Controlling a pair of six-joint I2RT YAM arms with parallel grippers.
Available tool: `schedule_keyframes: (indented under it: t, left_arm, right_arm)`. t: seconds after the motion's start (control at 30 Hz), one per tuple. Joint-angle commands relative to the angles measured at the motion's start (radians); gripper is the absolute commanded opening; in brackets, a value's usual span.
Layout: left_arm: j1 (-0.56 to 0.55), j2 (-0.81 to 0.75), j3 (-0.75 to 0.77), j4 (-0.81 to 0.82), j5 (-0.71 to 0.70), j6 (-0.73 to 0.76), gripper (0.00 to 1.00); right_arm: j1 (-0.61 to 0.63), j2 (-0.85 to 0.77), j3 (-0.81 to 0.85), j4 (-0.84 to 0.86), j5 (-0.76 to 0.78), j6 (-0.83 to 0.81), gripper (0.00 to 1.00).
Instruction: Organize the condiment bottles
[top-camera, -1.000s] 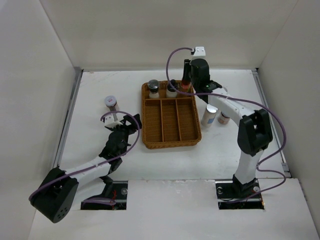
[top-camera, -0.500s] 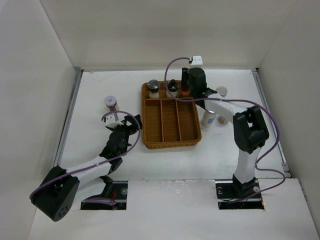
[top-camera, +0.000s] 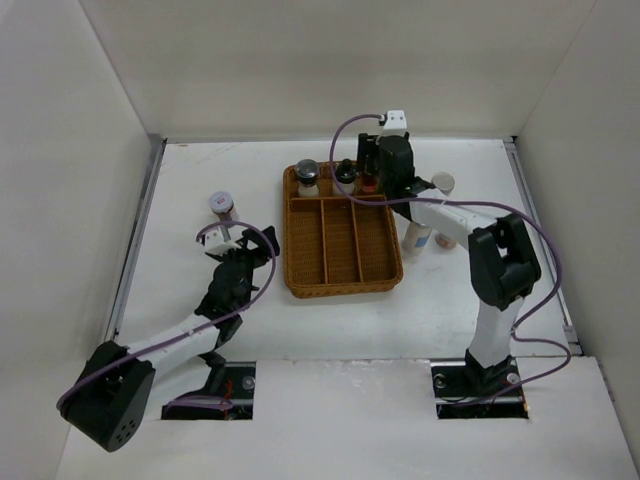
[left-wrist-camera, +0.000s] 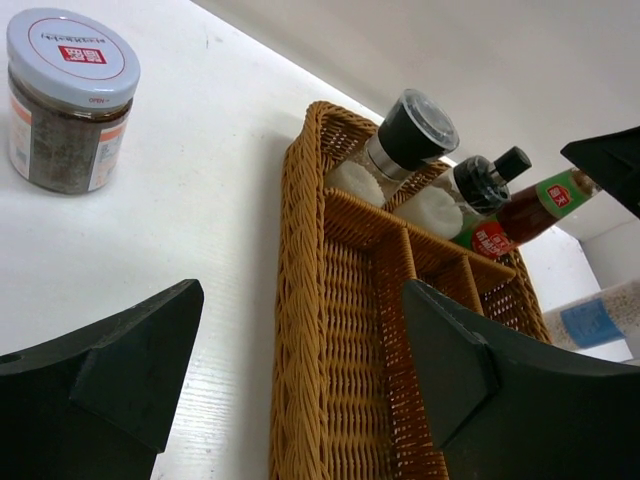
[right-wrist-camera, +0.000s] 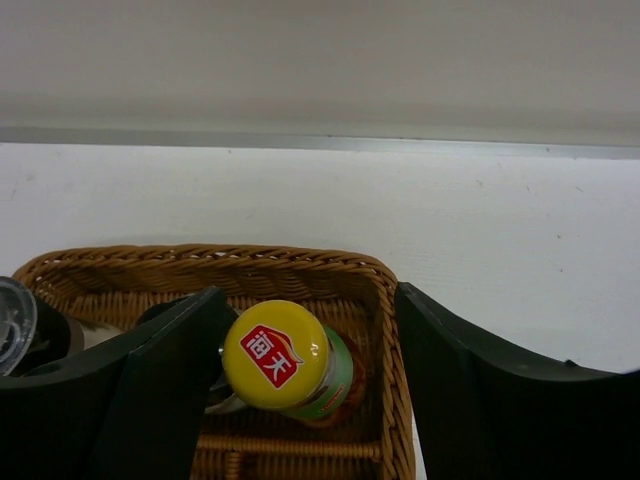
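The dark red sauce bottle with yellow cap (right-wrist-camera: 276, 353) stands in the back right compartment of the wicker tray (top-camera: 294, 245), leaning slightly. My right gripper (right-wrist-camera: 310, 300) is open around its top, with the cap close to the left finger and a wide gap on the right. Two dark-capped jars (top-camera: 307, 176) (top-camera: 345, 174) stand beside it in the back row. They also show in the left wrist view (left-wrist-camera: 400, 145) (left-wrist-camera: 470, 190). My left gripper (left-wrist-camera: 300, 300) is open and empty, well above the table by the tray's left rim. A white-lidded spice jar (left-wrist-camera: 70, 100) stands on the table to the left.
A blue-labelled cylinder (top-camera: 418, 238) and a shaker (top-camera: 446, 238) stand right of the tray, under my right arm. Another white-topped bottle (top-camera: 441, 183) stands behind them. The tray's three long front compartments (top-camera: 338, 238) hold nothing. Walls enclose the table on three sides.
My right gripper came down with the sauce bottle into the tray's back right compartment and opened off it. My left gripper barely shifted.
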Motion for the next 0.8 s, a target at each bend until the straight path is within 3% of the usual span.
schedule_keyframes:
  t: [0.0,0.13,0.27,0.43,0.57,0.63,0.7,0.77]
  left_arm:
    - [0.005,-0.029,0.003,-0.005,-0.007,0.007,0.8]
    - [0.007,-0.056,0.038,-0.083,-0.019,0.007,0.79]
    - [-0.007,-0.088,0.147,-0.276,-0.089,0.005,0.79]
    - [-0.01,-0.036,0.32,-0.484,-0.151,0.014,0.87]
    - [0.066,0.06,0.472,-0.62,-0.166,0.033,0.93]
    - [0.127,0.124,0.505,-0.628,-0.171,0.046,0.94]
    - [0.196,0.2,0.529,-0.614,-0.156,0.049,0.95]
    - [0.249,0.282,0.566,-0.61,-0.131,0.054,0.95]
  right_arm:
    - [0.018,-0.086,0.006,0.057,0.011,0.009,0.76]
    - [0.04,-0.138,0.003,0.045,0.008,0.012,0.88]
    - [0.07,-0.227,-0.015,0.018,0.005,0.029,0.97]
    - [0.116,-0.415,-0.196,0.017,0.005,0.171,0.99]
    - [0.193,-0.544,-0.362,0.034,0.022,0.282,0.95]
    - [0.23,-0.592,-0.428,0.044,0.035,0.302,0.9]
    - [0.268,-0.646,-0.5,0.056,0.048,0.33,0.71]
    - [0.299,-0.692,-0.57,0.06,0.051,0.345,0.46]
